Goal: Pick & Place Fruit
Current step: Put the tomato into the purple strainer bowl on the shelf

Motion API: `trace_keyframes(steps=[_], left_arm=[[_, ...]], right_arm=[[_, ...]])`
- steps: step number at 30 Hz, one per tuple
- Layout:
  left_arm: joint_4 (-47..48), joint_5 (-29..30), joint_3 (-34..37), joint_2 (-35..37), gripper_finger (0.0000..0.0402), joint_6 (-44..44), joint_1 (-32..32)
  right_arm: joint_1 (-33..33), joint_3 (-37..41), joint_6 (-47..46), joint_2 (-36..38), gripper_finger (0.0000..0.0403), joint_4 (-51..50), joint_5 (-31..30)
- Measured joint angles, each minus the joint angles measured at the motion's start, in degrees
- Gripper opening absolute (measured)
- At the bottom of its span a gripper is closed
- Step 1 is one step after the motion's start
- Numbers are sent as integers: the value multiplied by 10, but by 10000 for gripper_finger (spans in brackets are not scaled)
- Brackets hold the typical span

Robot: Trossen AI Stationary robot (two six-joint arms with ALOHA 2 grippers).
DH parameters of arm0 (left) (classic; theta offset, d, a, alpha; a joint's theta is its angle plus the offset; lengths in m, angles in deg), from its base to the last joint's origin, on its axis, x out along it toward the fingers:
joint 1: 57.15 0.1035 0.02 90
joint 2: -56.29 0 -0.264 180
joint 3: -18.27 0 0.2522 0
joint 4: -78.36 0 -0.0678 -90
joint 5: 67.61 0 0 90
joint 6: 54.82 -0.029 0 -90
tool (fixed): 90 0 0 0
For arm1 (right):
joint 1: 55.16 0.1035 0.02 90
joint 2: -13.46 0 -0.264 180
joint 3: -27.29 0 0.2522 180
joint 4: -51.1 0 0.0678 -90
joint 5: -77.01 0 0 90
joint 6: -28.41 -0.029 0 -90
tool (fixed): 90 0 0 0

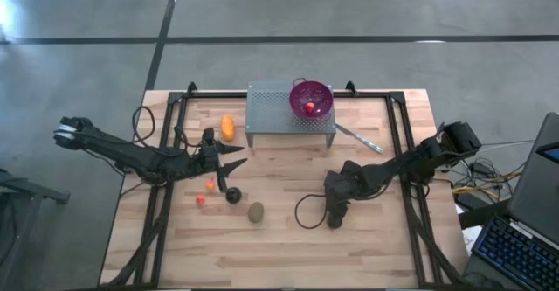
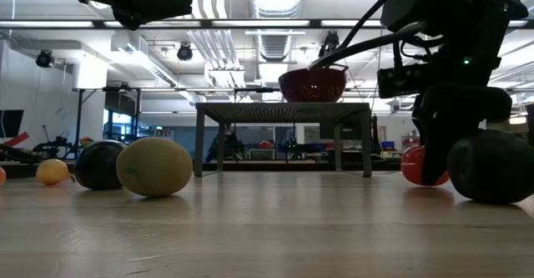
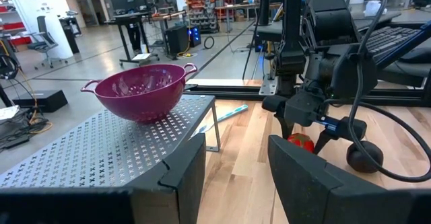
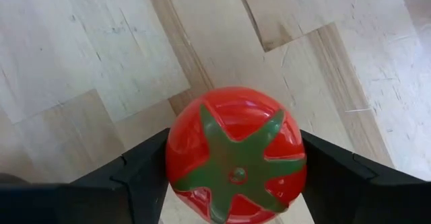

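I see the right gripper [image 4: 232,177] low on the table [image 1: 367,247], fingers apart, straddling a red tomato [image 4: 236,153]; left gripper [image 1: 236,156] hovers, fingers parted, holding nothing

A glossy red tomato [image 4: 234,155] with a green star-shaped calyx facing up sits on the wooden tabletop towards its right half, just beside a near-black round fruit [image 2: 494,166]. On the left half lie an elongated orange fruit [image 1: 228,128], a small orange ball [image 1: 210,184], a small red ball [image 1: 201,200], another near-black round [image 1: 233,196] and a brown-green oval [image 1: 256,212]. One more small red fruit [image 1: 310,108] rests in the purple colander on the raised stand.
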Motion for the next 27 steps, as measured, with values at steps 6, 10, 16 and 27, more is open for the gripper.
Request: trace_keyframes(steps=[6, 10, 16, 27], left_arm=[[0, 0, 0, 0, 168, 0, 0], [0, 0, 0, 0, 168, 0, 0], [0, 0, 0, 0, 168, 0, 0], [0, 0, 0, 0, 168, 0, 0]], right_arm=[[0, 0, 0, 0, 272, 0, 0], [0, 0, 0, 0, 256, 0, 0], [0, 0, 0, 0, 270, -1, 0], [0, 0, 0, 0, 256, -1, 0]])
